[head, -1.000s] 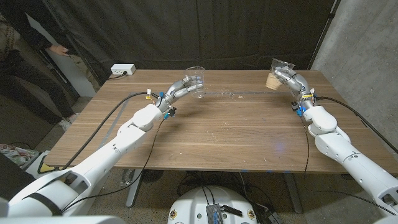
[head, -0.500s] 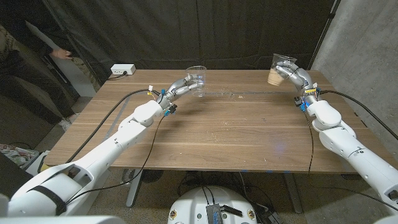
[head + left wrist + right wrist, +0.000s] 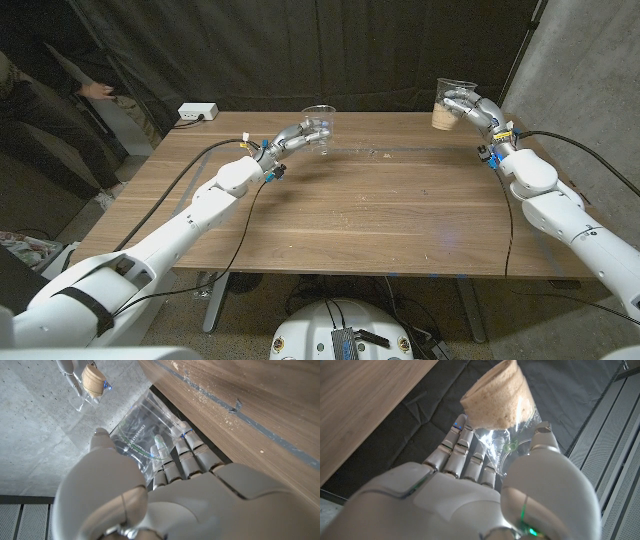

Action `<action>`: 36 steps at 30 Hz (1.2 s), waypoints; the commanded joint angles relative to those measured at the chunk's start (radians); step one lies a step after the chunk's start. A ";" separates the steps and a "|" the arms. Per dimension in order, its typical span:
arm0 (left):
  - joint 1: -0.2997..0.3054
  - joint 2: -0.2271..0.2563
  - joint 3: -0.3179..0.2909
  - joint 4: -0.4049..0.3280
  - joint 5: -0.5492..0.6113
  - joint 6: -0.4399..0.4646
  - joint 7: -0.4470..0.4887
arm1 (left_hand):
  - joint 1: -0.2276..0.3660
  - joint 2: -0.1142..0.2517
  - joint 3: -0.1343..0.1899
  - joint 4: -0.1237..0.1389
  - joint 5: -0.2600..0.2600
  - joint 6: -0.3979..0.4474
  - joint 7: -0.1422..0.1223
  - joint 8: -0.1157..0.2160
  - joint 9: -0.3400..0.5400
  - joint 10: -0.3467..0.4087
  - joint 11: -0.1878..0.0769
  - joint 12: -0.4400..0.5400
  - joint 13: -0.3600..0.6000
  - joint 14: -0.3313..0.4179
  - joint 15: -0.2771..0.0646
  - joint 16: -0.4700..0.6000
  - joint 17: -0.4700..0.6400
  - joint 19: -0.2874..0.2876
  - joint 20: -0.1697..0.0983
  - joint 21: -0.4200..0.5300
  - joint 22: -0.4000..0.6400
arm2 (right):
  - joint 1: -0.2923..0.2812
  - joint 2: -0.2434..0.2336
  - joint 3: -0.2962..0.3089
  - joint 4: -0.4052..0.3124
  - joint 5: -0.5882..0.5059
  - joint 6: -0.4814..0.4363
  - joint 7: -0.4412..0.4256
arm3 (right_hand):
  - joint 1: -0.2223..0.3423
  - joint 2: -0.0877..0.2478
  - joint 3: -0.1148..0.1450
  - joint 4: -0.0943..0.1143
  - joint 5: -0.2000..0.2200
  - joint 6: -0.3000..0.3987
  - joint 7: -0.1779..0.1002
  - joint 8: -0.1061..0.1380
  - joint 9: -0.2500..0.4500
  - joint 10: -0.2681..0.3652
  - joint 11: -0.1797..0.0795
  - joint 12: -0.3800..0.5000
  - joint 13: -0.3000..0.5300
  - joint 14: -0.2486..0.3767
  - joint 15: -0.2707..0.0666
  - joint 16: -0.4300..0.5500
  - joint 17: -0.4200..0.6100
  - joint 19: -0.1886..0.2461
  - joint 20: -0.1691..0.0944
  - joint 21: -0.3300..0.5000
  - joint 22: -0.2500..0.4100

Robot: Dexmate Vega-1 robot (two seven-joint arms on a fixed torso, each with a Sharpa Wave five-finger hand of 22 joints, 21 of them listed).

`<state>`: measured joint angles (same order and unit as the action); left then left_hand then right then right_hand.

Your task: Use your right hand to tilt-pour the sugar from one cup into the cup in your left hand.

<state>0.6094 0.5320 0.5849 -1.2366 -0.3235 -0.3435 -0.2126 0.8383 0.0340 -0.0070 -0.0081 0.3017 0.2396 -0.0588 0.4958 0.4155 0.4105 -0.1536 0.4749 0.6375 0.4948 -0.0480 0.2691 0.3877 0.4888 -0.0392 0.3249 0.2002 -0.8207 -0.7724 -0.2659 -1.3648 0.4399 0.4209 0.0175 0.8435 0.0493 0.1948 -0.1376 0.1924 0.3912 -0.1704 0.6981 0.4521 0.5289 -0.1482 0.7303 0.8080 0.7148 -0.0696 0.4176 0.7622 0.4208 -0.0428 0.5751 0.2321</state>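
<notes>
My right hand (image 3: 478, 110) holds a clear plastic cup (image 3: 450, 104) with brown sugar in its lower part, lifted above the table's far right corner and standing about upright. In the right wrist view the sugar (image 3: 494, 396) fills the cup's base beyond my right hand (image 3: 485, 490). My left hand (image 3: 300, 136) grips an empty clear cup (image 3: 319, 129), held upright above the far middle-left of the table. The left wrist view has my left hand (image 3: 150, 485) wrapped round the empty cup (image 3: 137, 442), with the sugar cup (image 3: 92, 380) far off. The two cups are well apart.
The wooden table (image 3: 350, 210) carries a line of blue tape (image 3: 400, 151) along its far part and a few spilled grains. A white power strip (image 3: 196, 112) lies at the far left corner. A person's hand (image 3: 92, 88) shows at the far left, behind the table.
My right hand has lifted the sugar cup higher and brought it from a tilt to about upright. The left hand with the empty cup has shifted slightly right.
</notes>
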 commanded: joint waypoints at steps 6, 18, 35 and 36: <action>-0.012 -0.011 0.013 0.021 0.003 -0.011 -0.020 | 0.004 0.006 -0.009 0.000 -0.007 0.009 -0.003 0.007 0.002 0.011 0.001 0.007 0.003 0.014 -0.121 -0.005 0.007 -0.002 -0.004 0.000 0.004 | 0.007 -0.097 0.057 -0.127 0.058 -0.122 0.045 | 0.028 0.028 0.006 -0.001 -0.002 0.015 -0.012 0.005 0.004 -0.003 0.008 -0.008 0.007 0.008 -0.165 -0.007 0.006 -0.004 -0.089 0.011 0.001; -0.024 -0.023 0.021 0.051 -0.001 -0.036 -0.046 | 0.003 0.007 -0.014 0.001 -0.013 0.011 -0.005 0.009 0.003 0.012 0.000 0.012 0.005 0.018 -0.121 -0.010 0.012 -0.002 -0.008 0.000 0.004 | 0.017 -0.171 0.087 -0.237 0.091 -0.252 0.070 | 0.028 0.027 0.006 -0.001 -0.003 0.018 -0.004 0.006 0.006 -0.002 0.014 -0.010 0.010 0.009 -0.165 -0.012 0.009 -0.001 -0.084 0.014 -0.001; -0.037 -0.037 0.034 0.082 0.018 -0.065 -0.053 | 0.006 0.016 -0.016 0.002 -0.022 0.015 -0.004 0.011 0.002 0.016 0.004 0.019 0.008 0.023 -0.121 -0.017 0.020 -0.004 -0.016 0.001 0.006 | 0.156 -0.236 0.055 -0.318 0.110 -0.434 0.170 | 0.029 0.022 0.005 -0.003 -0.003 0.001 -0.001 0.001 0.012 0.003 0.022 -0.010 0.018 0.017 -0.165 -0.016 0.014 0.004 -0.080 0.019 -0.005; -0.039 -0.039 0.034 0.087 0.017 -0.067 -0.055 | 0.006 0.016 -0.016 0.002 -0.022 0.015 -0.002 0.011 0.002 0.015 0.004 0.019 0.008 0.022 -0.121 -0.018 0.020 -0.004 -0.015 0.001 0.006 | 0.170 -0.239 0.047 -0.319 0.107 -0.441 0.182 | 0.029 0.021 0.005 -0.004 -0.003 0.001 0.000 0.001 0.013 -0.004 0.016 -0.012 0.019 0.018 -0.165 -0.016 0.014 0.006 -0.078 0.020 -0.005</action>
<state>0.5824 0.5071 0.6114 -1.1788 -0.3154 -0.3872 -0.2590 0.8381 0.0470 -0.0179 -0.0056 0.2786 0.2448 -0.0643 0.4997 0.4152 0.4210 -0.1538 0.4884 0.6420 0.5056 -0.0481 0.2539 0.4036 0.4835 -0.0446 0.3249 0.2025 -0.7436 -0.9746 -0.1854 -1.6376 0.5442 0.0868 0.1324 0.8586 0.0552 0.1945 -0.1378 0.1854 0.3929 -0.1686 0.6987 0.4610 0.5271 -0.1322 0.7225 0.8224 0.7202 -0.0748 0.4059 0.7715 0.4208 -0.0428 0.5867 0.2275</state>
